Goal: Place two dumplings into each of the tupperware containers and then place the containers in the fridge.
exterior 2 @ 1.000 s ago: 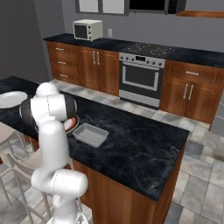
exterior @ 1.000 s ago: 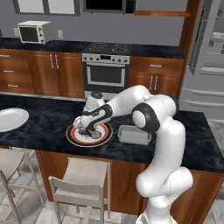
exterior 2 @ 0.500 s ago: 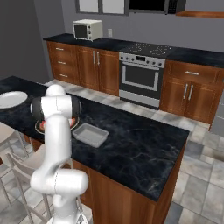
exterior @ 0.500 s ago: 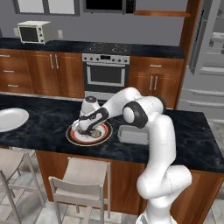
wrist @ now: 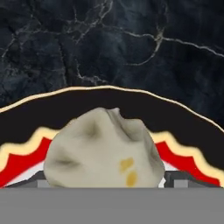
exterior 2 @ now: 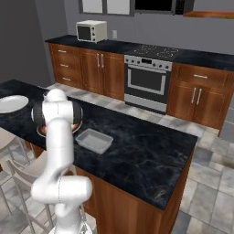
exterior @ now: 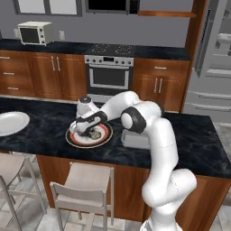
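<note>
Straddling dumpling (wrist: 104, 148) on red-rimmed plate (wrist: 183, 124): jaws.

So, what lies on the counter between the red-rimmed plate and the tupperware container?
Nothing: in the left base view, bare dark counter separates the red-rimmed plate from the tupperware container.

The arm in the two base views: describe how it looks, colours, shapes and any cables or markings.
The arm is glossy white, built of thick rounded tube segments rising from a bulbous white base. Dark grey to black rings and round caps mark its joints. Its wrist ends in a rounded white head carrying a small dark pincer. No loose cables, stickers or lettering can be made out at this size. From the right, its back is equally plain white.
</note>
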You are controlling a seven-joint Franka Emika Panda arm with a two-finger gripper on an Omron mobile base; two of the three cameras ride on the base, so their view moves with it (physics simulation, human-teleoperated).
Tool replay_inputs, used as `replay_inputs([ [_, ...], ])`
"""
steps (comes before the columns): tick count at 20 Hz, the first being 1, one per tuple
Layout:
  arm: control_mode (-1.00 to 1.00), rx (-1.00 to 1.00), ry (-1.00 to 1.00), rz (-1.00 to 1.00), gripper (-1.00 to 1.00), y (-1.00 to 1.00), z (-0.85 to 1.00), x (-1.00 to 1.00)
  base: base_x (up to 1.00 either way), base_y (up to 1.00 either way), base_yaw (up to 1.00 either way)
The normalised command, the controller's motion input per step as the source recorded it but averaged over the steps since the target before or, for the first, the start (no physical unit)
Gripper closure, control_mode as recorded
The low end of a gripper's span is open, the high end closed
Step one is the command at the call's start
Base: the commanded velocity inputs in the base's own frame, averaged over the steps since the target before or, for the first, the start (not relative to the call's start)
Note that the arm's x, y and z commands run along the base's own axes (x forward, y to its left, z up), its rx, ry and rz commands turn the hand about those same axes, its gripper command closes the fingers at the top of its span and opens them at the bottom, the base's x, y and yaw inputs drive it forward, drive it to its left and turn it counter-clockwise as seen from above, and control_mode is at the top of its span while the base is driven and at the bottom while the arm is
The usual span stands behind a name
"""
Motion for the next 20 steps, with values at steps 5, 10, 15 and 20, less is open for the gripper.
replay_inputs([
  [5,-1.00,0.12,-0.19,-0.13,1.00,-0.90,0.00,-0.30,0.00,0.00,0.00],
  [10,-1.00,0.26,-0.17,-0.16,1.00,-1.00,0.53,-0.67,0.00,0.00,0.00],
  [15,-1.00,0.06,-0.02,-0.09,1.00,-0.88,1.00,-1.00,0.00,0.00,0.00],
  [20,-1.00,0.00,0.11,-0.03,1.00,-0.75,1.00,-0.94,0.00,0.00,0.00],
])
